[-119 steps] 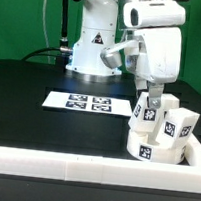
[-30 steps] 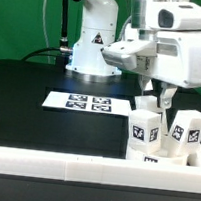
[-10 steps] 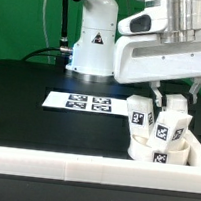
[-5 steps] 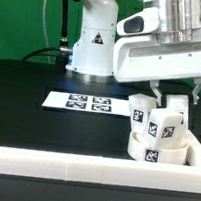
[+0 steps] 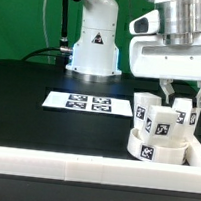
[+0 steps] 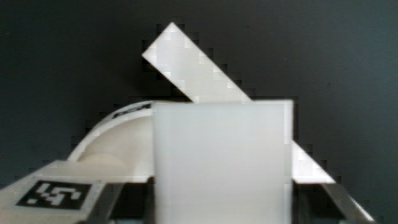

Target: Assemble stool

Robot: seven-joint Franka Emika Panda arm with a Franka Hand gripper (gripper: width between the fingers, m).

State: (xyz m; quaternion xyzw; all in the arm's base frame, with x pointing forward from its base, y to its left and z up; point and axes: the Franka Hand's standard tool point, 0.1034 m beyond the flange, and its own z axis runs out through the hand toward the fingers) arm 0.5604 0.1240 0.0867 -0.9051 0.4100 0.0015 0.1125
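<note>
The round white seat disc [image 5: 156,149] lies in the corner of the white border rail at the exterior view's right. Two tagged white legs [image 5: 144,110] [image 5: 164,124] stand on it. My gripper [image 5: 185,101] is right above the disc and is shut on a third leg [image 5: 186,117], which it holds upright at the disc's right side. In the wrist view this leg [image 6: 222,150] fills the space between my fingers [image 6: 121,205], with the disc's curved tagged rim [image 6: 98,150] beside it. Whether the held leg sits in the disc is hidden.
The marker board [image 5: 86,103] lies flat on the black table, left of the disc. The white border rail [image 5: 71,167] runs along the front and turns up the right side [image 5: 197,151]; its end shows in the wrist view [image 6: 187,60]. The robot base [image 5: 92,42] stands at the back.
My gripper has moved towards the exterior view's right with the leg in it. The leg, which stood tilted at the disc's middle, now stands upright at the disc's right side.
</note>
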